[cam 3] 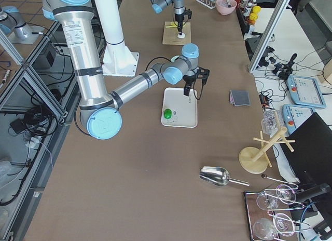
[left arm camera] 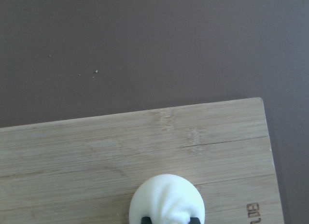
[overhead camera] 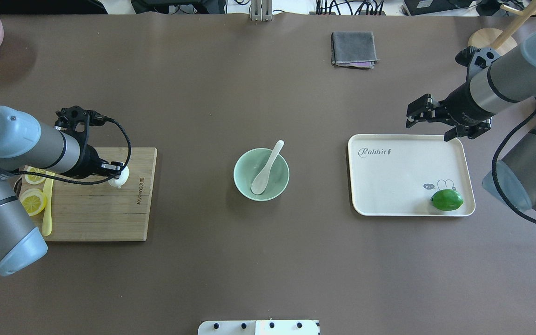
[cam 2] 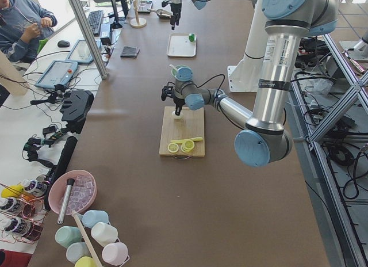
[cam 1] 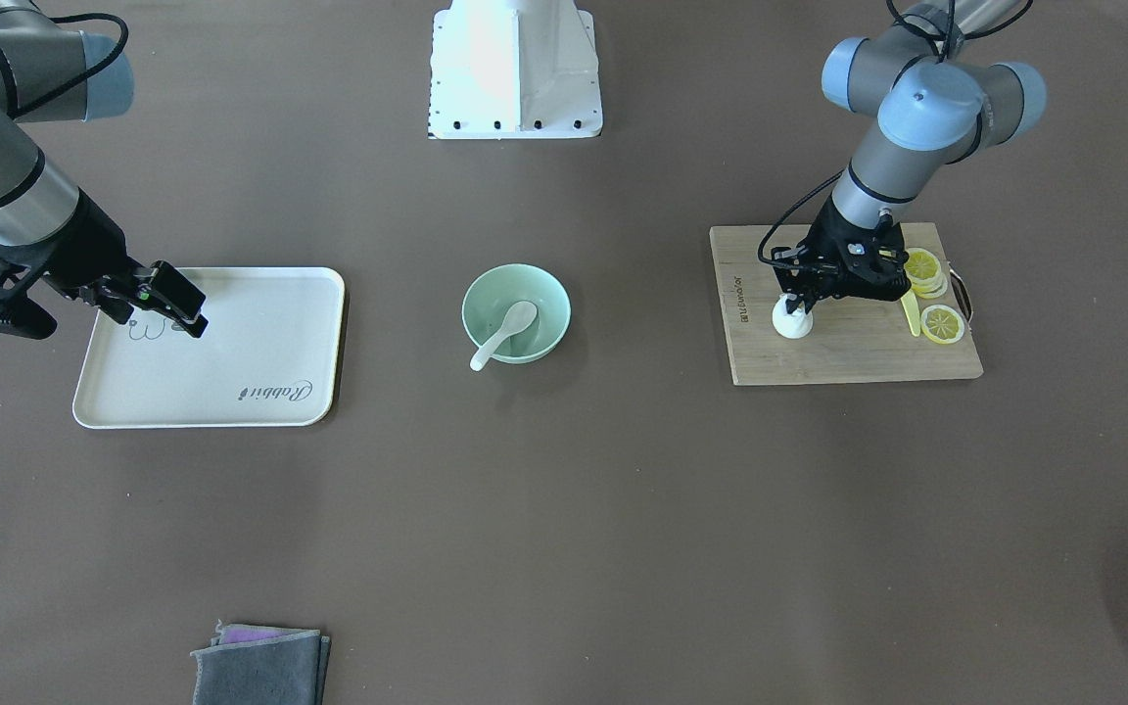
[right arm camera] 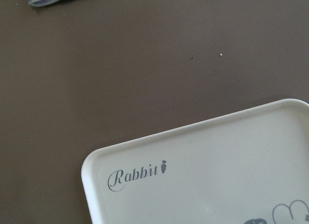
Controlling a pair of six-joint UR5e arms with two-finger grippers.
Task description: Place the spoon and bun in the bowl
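The cream-white spoon lies in the mint-green bowl at the table's middle, with its handle over the rim. The white pleated bun sits on the wooden cutting board. My left gripper points down onto the bun, and its fingertips pinch the bun's top. My right gripper is open and empty above the far edge of the white tray.
Lemon slices and a pale-yellow knife lie on the board beside my left gripper. A green lime sits on the tray. A grey cloth lies at the operators' side.
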